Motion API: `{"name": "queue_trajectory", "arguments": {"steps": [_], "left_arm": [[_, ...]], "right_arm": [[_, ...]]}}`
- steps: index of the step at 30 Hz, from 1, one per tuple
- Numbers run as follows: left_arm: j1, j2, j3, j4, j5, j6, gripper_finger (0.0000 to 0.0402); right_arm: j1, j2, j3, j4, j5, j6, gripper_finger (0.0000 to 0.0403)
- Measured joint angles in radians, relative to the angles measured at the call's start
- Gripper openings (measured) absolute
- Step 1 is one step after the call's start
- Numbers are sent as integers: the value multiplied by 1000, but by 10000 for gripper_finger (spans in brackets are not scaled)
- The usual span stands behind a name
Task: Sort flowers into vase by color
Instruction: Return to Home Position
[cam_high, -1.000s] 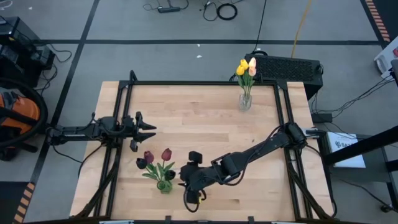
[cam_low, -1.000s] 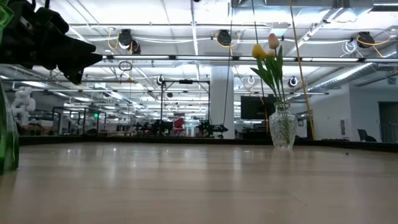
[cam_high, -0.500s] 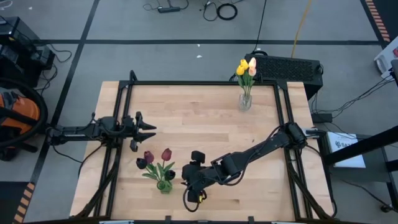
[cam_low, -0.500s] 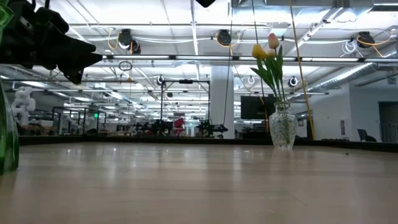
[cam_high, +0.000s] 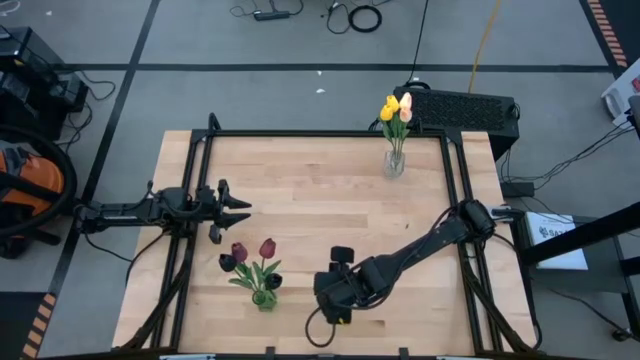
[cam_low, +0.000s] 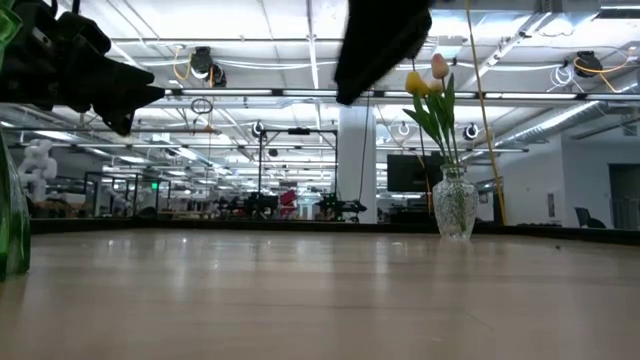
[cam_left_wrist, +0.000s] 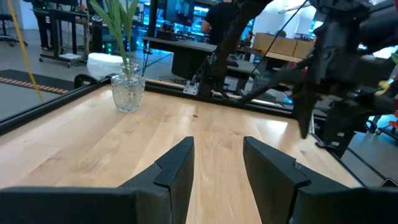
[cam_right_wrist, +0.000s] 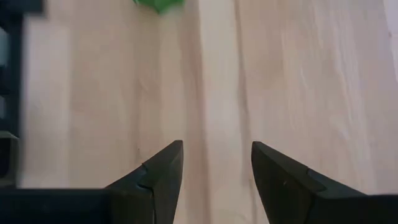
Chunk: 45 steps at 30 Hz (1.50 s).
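A green vase (cam_high: 264, 298) stands near the table's near edge and holds dark red tulips (cam_high: 267, 247) and near-black ones (cam_high: 227, 262). A clear vase (cam_high: 394, 163) stands at the far edge with yellow and peach tulips (cam_high: 392, 108); it also shows in the low view (cam_low: 455, 205). My right gripper (cam_high: 332, 295) hangs open over bare wood to the right of the green vase, pointing down (cam_right_wrist: 214, 162). A scrap of green (cam_right_wrist: 158, 5) shows ahead of it. My left gripper (cam_high: 235, 208) waits open at the left side (cam_left_wrist: 217, 155).
A black frame rail (cam_high: 320, 134) runs around the table. The right arm (cam_left_wrist: 336, 74) reaches across the near half. Bare wood lies between the two vases. The green vase's wall (cam_low: 10, 220) shows at the low view's left edge.
My right gripper has moved toward the table's right edge, away from the green vase, and has come into the top of the low view. The vases and flowers have stayed put.
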Motion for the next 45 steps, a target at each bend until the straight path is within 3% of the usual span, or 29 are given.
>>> {"name": "queue_trajectory", "arguments": {"steps": [4, 8, 15, 21, 28, 37, 40, 45], "left_arm": [[0, 0, 0, 0, 0, 0, 146], [0, 0, 0, 0, 0, 0, 146], [0, 0, 0, 0, 0, 0, 146], [0, 0, 0, 0, 0, 0, 146], [0, 0, 0, 0, 0, 0, 146], [0, 0, 0, 0, 0, 0, 146], [0, 0, 0, 0, 0, 0, 146], [0, 0, 0, 0, 0, 0, 146]], "right_arm": [[-7, -9, -67, 10, 1, -23, 183], [-48, -93, -227, 225, -5, -137, 183], [-127, -389, -668, 434, -9, -225, 183], [-213, -712, -1067, 740, -27, -306, 183], [-323, -977, -1408, 1065, -31, -319, 183], [-344, -1190, -1702, 1498, -78, -276, 183], [-348, -1252, -1768, 1558, -77, -276, 183], [-353, -1348, -1770, 1513, -73, -303, 183]]}}
